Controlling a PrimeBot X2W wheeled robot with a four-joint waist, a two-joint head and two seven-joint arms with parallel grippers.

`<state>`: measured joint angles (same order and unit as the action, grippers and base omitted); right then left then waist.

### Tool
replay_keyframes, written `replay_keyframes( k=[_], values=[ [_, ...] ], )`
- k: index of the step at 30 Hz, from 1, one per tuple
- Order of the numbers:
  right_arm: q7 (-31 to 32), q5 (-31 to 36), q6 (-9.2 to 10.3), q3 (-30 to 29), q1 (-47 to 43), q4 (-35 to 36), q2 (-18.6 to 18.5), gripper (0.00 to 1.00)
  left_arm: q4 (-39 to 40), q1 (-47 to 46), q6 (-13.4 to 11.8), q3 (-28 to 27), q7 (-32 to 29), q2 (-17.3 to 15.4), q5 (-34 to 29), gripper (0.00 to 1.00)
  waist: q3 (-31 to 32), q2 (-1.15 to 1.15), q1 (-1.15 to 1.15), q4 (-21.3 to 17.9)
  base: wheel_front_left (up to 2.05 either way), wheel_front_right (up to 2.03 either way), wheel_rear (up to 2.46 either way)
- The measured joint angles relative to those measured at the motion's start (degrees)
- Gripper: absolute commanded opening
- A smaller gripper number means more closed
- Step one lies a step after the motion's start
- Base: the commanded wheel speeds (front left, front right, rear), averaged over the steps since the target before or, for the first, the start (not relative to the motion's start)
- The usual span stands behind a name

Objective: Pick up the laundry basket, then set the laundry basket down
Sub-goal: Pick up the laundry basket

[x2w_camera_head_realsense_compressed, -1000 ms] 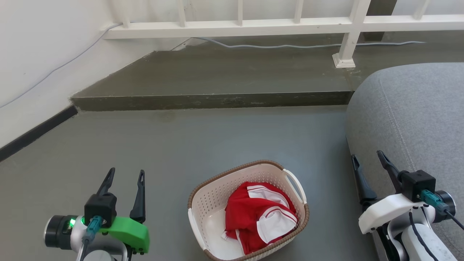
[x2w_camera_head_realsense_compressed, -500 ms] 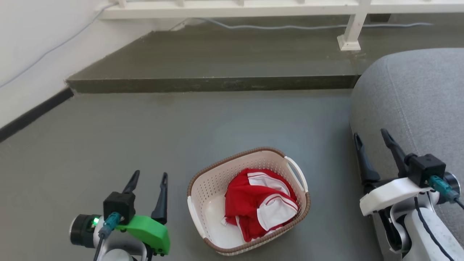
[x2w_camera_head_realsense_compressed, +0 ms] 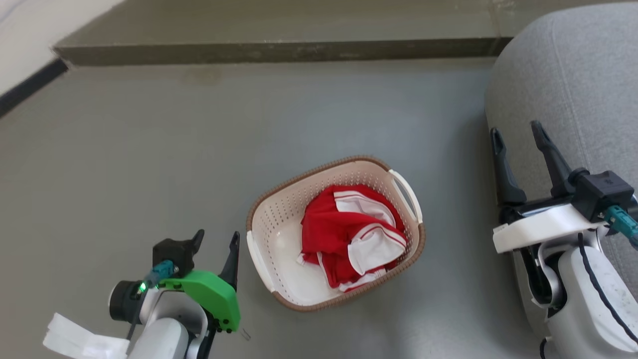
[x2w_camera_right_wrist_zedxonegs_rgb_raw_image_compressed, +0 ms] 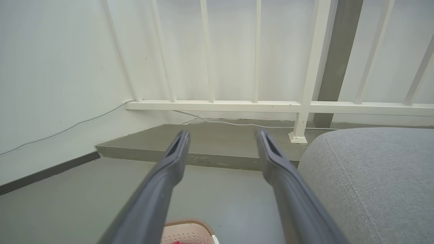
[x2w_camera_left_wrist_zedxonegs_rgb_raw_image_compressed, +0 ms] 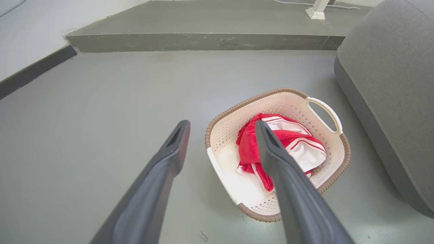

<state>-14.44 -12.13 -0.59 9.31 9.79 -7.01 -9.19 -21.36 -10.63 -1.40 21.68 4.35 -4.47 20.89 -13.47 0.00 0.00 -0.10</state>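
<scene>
The laundry basket (x2w_camera_head_realsense_compressed: pixel 264 209) stands on the grey floor, cream with perforated walls, a brown woven-look rim and white side handles; a red and white garment (x2w_camera_head_realsense_compressed: pixel 349 234) lies inside. In the head view my left gripper (x2w_camera_head_realsense_compressed: pixel 217 238) hangs open just left of the basket's near handle, apart from it. My right gripper (x2w_camera_head_realsense_compressed: pixel 516 130) is open well to the basket's right, beside the grey sofa. The left wrist view looks down on the basket (x2w_camera_left_wrist_zedxonegs_rgb_raw_image_compressed: pixel 291 98) past my left gripper (x2w_camera_left_wrist_zedxonegs_rgb_raw_image_compressed: pixel 222 125). The right wrist view catches the basket's rim (x2w_camera_right_wrist_zedxonegs_rgb_raw_image_compressed: pixel 190 223) at its bottom edge, below my right gripper (x2w_camera_right_wrist_zedxonegs_rgb_raw_image_compressed: pixel 222 135).
A grey sofa (x2w_camera_head_realsense_compressed: pixel 573 89) fills the right side, close to my right arm. A raised concrete step (x2w_camera_head_realsense_compressed: pixel 279 50) runs across the back, with a white railing (x2w_camera_right_wrist_zedxonegs_rgb_raw_image_compressed: pixel 271 106) and a cable above it. A white wall with dark skirting (x2w_camera_left_wrist_zedxonegs_rgb_raw_image_compressed: pixel 34 69) is on the left.
The head camera has tilted down, so the step and basket shifted up in the picture. My left gripper has come closer to the basket's left side. Both grippers stay open.
</scene>
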Motion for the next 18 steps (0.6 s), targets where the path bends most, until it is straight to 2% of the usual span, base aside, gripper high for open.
replay_keyframes(
  k=[18],
  values=[
    [-0.2,0.0,-0.05,-1.3,5.4,6.7,2.4,1.00,-11.4,-11.9,2.5,-2.5,-5.4,0.1,3.5,1.00,-14.4,0.00,0.00,-3.9,0.00,0.00,0.00]
  ],
)
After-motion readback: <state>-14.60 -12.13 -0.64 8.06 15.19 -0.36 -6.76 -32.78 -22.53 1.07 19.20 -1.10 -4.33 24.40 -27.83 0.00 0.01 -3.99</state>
